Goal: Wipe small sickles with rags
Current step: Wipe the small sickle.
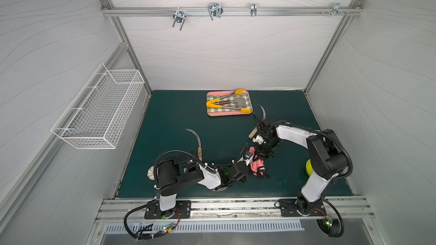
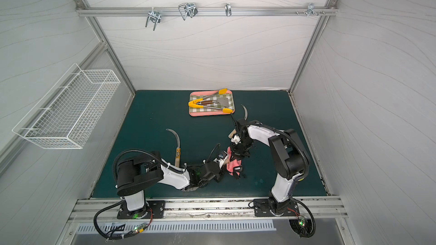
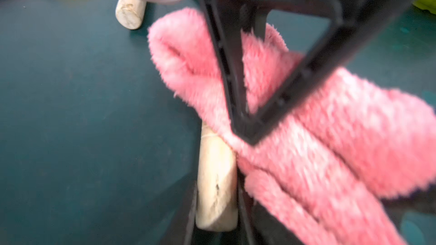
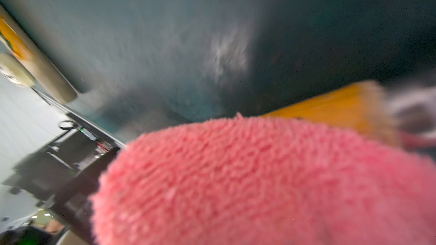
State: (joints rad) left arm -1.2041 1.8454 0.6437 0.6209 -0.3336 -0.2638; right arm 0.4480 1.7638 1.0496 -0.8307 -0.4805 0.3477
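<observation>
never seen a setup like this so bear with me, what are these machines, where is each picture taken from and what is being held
The machines are two robot arms, the left arm and the right arm, mounted along the near edge of a green mat. Two pictures look down on everything from above. The other two come from a camera on each arm's wrist, hence the blurry close-ups. On the mat lie a sickle, a second sickle, and a checked tray holding tongs and a spatula. The left end effector is shut on the wooden handle of a third sickle. The right end effector is shut on a pink cloth that covers part of that sickle.
</observation>
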